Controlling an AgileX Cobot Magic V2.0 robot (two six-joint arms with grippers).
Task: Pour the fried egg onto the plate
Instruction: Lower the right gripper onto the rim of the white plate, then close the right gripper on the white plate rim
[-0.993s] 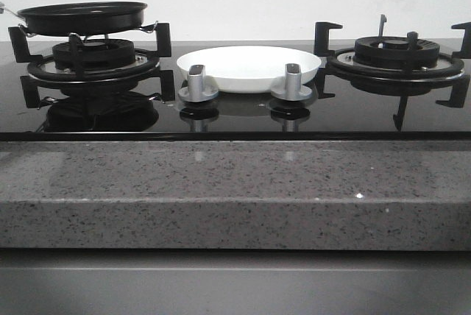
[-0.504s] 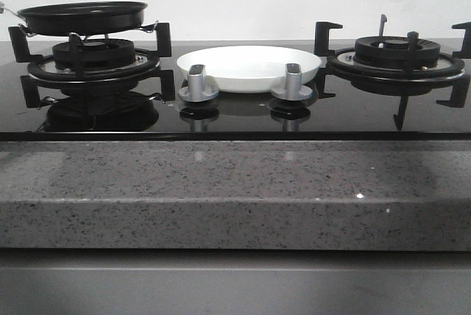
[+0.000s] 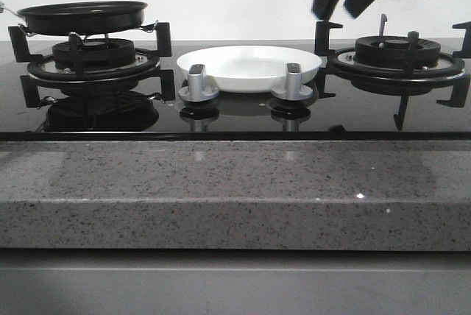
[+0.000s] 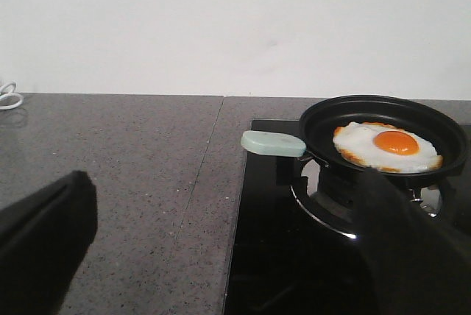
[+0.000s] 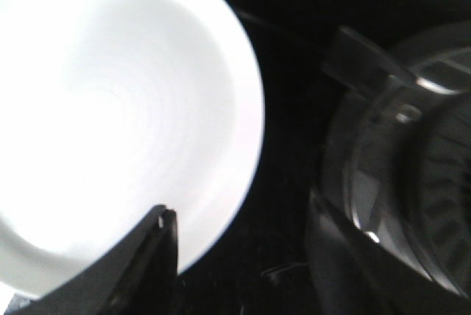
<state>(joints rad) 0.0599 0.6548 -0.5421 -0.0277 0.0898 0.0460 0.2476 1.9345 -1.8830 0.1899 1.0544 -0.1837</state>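
The fried egg (image 4: pixel 386 147), white with an orange yolk, lies flat in a round black pan (image 4: pixel 316 120) with a pale green handle (image 4: pixel 274 143). The pan (image 3: pixel 81 15) sits on the left burner. My left gripper (image 4: pixel 228 204) is open and empty, hanging over the counter and stove edge, short of the handle. The plate (image 3: pixel 250 65), white and shallow, stands empty on the stove between the burners. My right gripper (image 3: pixel 336 13) hangs open and empty above the plate's right rim; the right wrist view shows the plate (image 5: pixel 110 124) just off the gripper (image 5: pixel 241 208).
The right burner (image 3: pixel 397 54) with its black grate stands beside the plate, and the same burner (image 5: pixel 412 175) is close to my right fingers. Two silver knobs (image 3: pixel 197 83) stand in front of the plate. A grey speckled counter (image 4: pixel 118 160) extends left of the stove.
My right gripper has come down into the front view at the top right, above the gap between plate and right burner. Pan and plate have not moved.
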